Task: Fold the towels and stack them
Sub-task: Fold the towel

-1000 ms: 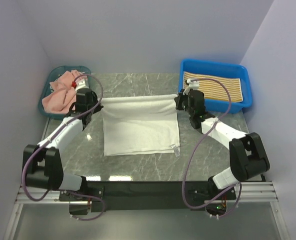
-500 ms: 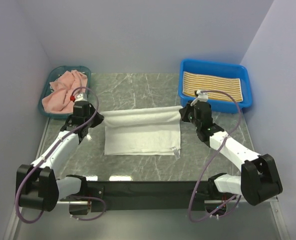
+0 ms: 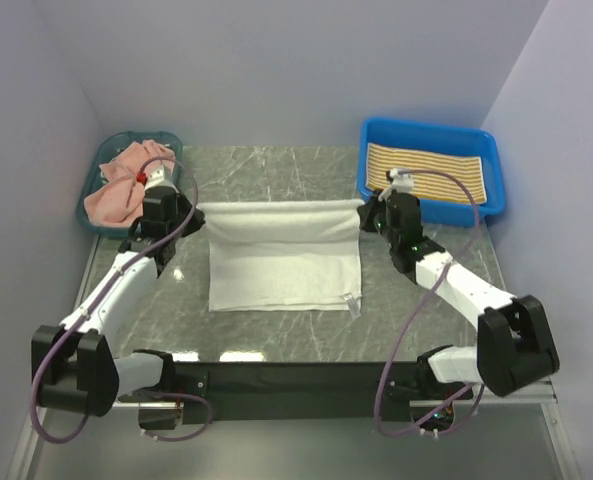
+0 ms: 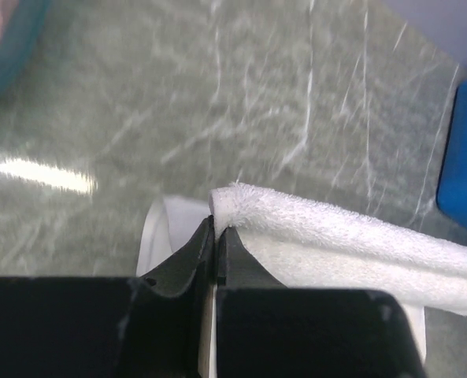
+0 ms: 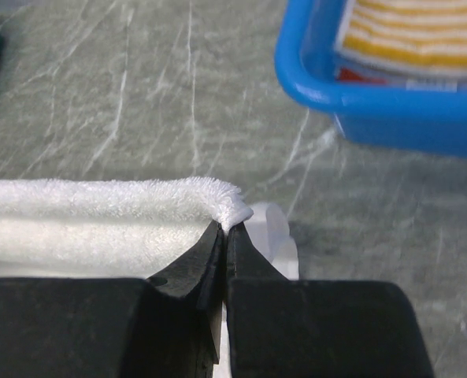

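Note:
The white towel [image 3: 281, 255] lies spread on the marble table, its far edge lifted between my two grippers. My left gripper [image 3: 191, 208] is shut on the far left corner [image 4: 233, 201]. My right gripper [image 3: 364, 207] is shut on the far right corner [image 5: 229, 206]. The salmon pink towel [image 3: 121, 185] lies crumpled in the teal basket [image 3: 92, 215] at the back left. The folded yellow-and-white striped towel [image 3: 428, 172] lies in the blue bin [image 3: 431, 212] at the back right, also in the right wrist view [image 5: 406, 31]. The dark-and-white striped towel is out of view.
The towel's near edge lies flat, with a small tag [image 3: 353, 301] at its near right corner. Side walls close in the table on left and right. The blue bin's wall [image 5: 375, 102] stands just beyond my right gripper.
Both grippers moved the towel's held far edge toward the front half a second ago, then back away to the far side, so the towel lies spread out longer again.

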### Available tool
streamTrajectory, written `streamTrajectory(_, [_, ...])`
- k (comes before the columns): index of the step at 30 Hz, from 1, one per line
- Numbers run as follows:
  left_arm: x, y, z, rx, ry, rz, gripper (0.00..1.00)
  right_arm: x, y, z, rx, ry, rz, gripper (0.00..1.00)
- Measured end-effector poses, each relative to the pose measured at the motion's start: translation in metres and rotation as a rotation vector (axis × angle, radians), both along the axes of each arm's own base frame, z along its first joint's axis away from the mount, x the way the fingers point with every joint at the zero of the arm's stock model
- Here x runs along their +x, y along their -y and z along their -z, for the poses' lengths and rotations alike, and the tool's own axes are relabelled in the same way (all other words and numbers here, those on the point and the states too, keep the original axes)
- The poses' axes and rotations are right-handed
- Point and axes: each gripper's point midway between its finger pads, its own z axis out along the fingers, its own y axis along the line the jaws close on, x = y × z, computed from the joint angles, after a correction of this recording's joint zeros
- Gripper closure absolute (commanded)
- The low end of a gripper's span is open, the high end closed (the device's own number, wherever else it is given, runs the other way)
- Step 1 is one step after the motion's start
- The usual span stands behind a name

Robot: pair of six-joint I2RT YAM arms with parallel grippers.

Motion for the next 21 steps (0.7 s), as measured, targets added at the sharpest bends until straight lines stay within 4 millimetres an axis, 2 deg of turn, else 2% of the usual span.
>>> streamTrajectory(3, [0.023,-0.004,-0.014,0.038,0.055,-0.014,0.93,0.029,-0.006,-0.017,-0.031,0.049,0.002,1.0])
streamTrajectory(5, [0.04,-0.006,-0.014,0.065,0.069,-0.027,0.91,0.05,-0.01,-0.022,-0.057,0.07,0.003,1.0])
streamTrajectory(8, [0.065,-0.008,-0.003,0.095,0.062,-0.04,0.87,0.075,-0.012,-0.014,-0.107,0.066,0.013,1.0])
streamTrajectory(11, [0.086,-0.008,0.021,0.116,0.025,-0.051,0.85,0.098,-0.014,0.004,-0.164,0.028,0.023,1.0])
streamTrajectory(16, [0.11,-0.014,0.054,0.149,-0.035,-0.072,0.83,0.131,-0.016,0.022,-0.24,-0.013,0.038,1.0])
streamTrajectory(19, [0.123,-0.03,0.064,0.186,-0.054,-0.118,0.79,0.149,-0.009,0.024,-0.298,-0.031,0.079,0.98])
streamTrajectory(20, [0.127,-0.036,0.066,0.198,-0.058,-0.134,0.7,0.156,-0.006,0.021,-0.312,-0.03,0.095,0.96])
streamTrajectory(21, [0.133,-0.042,0.067,0.213,-0.06,-0.146,0.68,0.161,-0.004,0.019,-0.323,-0.027,0.109,0.94])
